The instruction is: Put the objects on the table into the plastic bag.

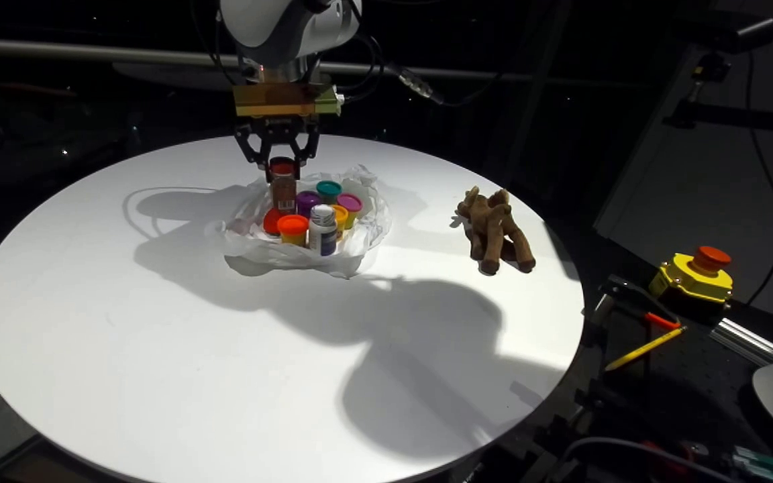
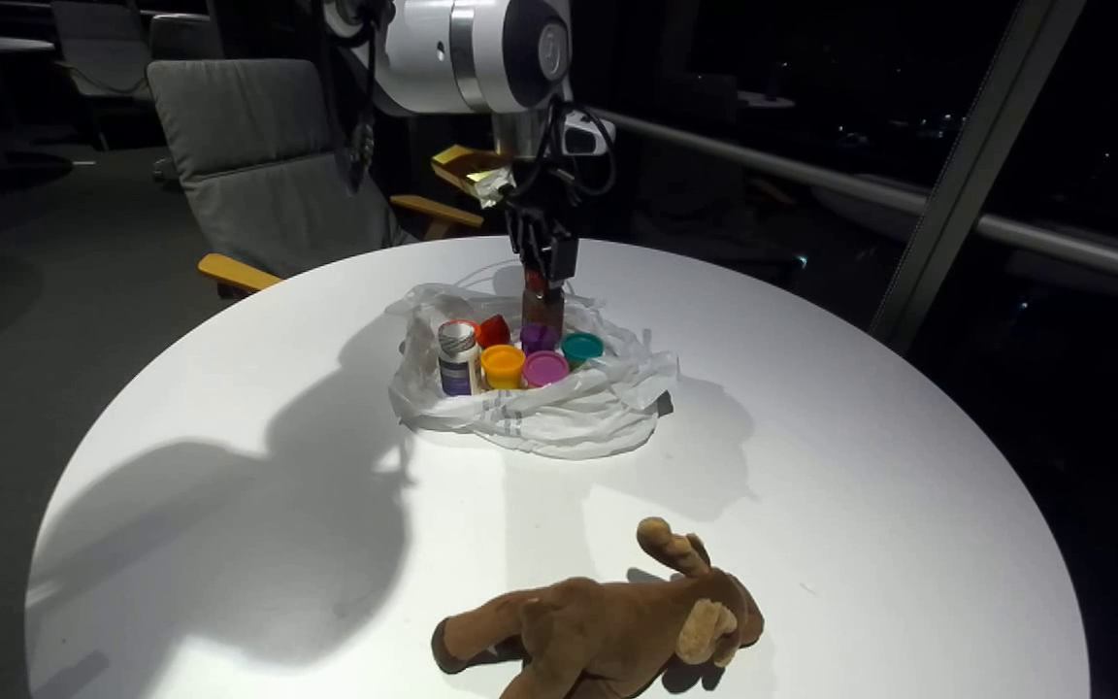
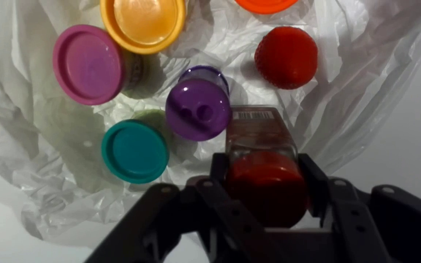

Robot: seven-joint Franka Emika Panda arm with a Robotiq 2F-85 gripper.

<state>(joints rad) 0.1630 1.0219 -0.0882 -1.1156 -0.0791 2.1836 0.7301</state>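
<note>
Gripper (image 3: 263,171) is pinching the clear jar (image 3: 260,133) at or near its red lid (image 3: 267,190), clamped from both sides; jar roughly upright, barcode label showing, reddish-brown look, lower part down in the plastic bag (image 2: 569,432), can't tell if its base touches the bag bottom. Bag sits wide open on the round white table (image 2: 811,544), crumpled film rising around the items. Also in the bag: purple-topped item (image 3: 197,106) just beside the jar, can't tell if touching; teal-lidded tub (image 3: 135,151) near that; pink-lidded tub (image 3: 88,65) right next to yellow-lidded tub (image 3: 146,22); red dimpled object (image 3: 286,57) near the jar. Orange-lidded tub (image 1: 292,230) in there too, cut off in wrist view but clear in an exterior view, with white bottle (image 1: 323,235), dark label, standing upright just beside it. Tubs have lids on, contents hidden. Brown plush animal (image 2: 608,626) is outside the bag, on the table, well apart from it
</note>
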